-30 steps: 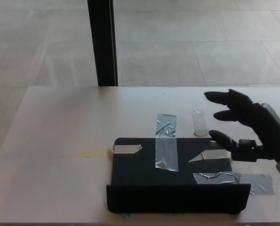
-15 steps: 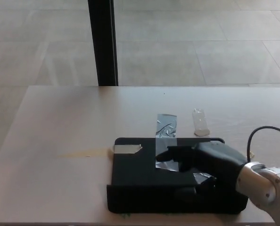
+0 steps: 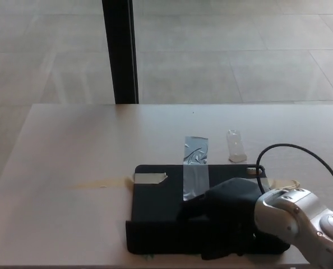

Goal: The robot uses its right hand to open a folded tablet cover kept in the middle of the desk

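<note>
A black tablet cover (image 3: 155, 202) lies taped to the pale desk (image 3: 71, 145) near its front edge, with its near flap standing up along the front. My right hand (image 3: 222, 216) rests on the cover's right half, fingers pointing left and curled down toward the raised flap. Black on black hides whether the fingers hold the flap. The silver wrist (image 3: 292, 218) comes in from the lower right. My left hand does not show.
Grey tape strips (image 3: 195, 168) and beige tape (image 3: 149, 178) hold the cover to the desk. A small clear piece (image 3: 235, 147) lies behind the cover. A black pillar (image 3: 119, 50) stands beyond the desk's far edge. A black cable (image 3: 301, 154) loops over the wrist.
My right hand came down from the air at the right onto the cover, then slid left and toward the front flap. The view shifted slightly.
</note>
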{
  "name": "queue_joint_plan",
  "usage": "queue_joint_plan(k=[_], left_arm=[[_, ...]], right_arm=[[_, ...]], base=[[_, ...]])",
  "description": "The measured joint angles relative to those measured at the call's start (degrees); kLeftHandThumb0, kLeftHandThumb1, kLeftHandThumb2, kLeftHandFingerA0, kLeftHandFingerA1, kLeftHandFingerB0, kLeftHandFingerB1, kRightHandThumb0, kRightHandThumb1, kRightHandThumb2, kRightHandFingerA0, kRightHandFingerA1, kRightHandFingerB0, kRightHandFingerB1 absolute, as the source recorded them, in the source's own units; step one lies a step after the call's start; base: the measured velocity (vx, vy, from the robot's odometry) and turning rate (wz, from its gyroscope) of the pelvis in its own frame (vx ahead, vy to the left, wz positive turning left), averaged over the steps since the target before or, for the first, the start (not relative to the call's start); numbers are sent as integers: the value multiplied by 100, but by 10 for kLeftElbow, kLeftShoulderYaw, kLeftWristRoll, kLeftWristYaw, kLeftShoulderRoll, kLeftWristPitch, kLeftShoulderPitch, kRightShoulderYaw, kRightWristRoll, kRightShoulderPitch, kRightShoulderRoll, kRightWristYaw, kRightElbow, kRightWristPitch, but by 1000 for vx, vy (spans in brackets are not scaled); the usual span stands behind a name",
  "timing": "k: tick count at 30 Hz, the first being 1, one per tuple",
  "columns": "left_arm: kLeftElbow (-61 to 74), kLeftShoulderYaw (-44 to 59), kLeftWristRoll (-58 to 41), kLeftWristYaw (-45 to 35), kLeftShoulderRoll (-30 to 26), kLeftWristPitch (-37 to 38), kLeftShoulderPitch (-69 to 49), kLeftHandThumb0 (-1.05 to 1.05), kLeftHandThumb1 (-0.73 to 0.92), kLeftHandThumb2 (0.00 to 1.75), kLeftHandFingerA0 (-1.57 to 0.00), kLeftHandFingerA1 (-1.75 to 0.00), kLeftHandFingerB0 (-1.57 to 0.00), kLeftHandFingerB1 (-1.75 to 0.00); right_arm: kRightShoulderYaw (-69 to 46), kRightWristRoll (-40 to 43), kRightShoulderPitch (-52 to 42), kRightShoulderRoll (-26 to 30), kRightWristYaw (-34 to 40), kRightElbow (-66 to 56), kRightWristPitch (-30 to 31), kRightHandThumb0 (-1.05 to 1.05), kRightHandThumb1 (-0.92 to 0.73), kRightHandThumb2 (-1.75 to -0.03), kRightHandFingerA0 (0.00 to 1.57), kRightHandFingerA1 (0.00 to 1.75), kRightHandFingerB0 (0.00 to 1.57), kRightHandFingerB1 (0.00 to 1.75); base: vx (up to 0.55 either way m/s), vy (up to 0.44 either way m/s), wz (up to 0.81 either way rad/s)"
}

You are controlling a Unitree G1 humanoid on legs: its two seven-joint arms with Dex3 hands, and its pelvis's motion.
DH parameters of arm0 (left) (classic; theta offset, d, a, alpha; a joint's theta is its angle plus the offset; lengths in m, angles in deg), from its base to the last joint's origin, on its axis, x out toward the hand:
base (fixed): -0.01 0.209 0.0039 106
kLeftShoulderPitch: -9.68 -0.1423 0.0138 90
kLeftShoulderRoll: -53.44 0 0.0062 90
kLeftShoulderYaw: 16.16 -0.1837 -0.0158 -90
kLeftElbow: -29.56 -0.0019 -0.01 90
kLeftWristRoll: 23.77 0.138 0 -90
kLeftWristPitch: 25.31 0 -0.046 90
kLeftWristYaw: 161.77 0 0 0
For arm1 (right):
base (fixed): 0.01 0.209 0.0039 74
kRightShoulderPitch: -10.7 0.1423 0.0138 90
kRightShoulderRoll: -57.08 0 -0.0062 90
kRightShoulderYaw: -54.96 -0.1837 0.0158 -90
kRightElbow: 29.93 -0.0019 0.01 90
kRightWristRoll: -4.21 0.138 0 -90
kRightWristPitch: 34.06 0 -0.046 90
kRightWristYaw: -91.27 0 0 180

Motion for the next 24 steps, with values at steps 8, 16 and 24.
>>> queue_joint_plan(k=[8, 16, 24], left_arm=[[0, -1, -2, -1, 0, 0, 0, -73, 74, 62, -68, -87, -40, -63], [0, -1, -3, -2, 0, 0, 2, -71, 74, 62, -63, -83, -39, -61], [-1, -1, -4, -2, 0, 0, 5, -74, 74, 62, -66, -86, -40, -64]], right_arm=[[33, -41, 23, -14, -46, -26, 52, -95, -61, -102, 54, 80, 46, 63], [26, -77, -24, -7, -83, -128, 129, -91, -58, -98, 28, 63, 7, 43], [-10, -125, -116, 19, -96, -281, 205, -101, -66, -105, 61, 84, 32, 56]], base=[[0, 0, 0], [0, 0, 0], [0, 0, 0]])
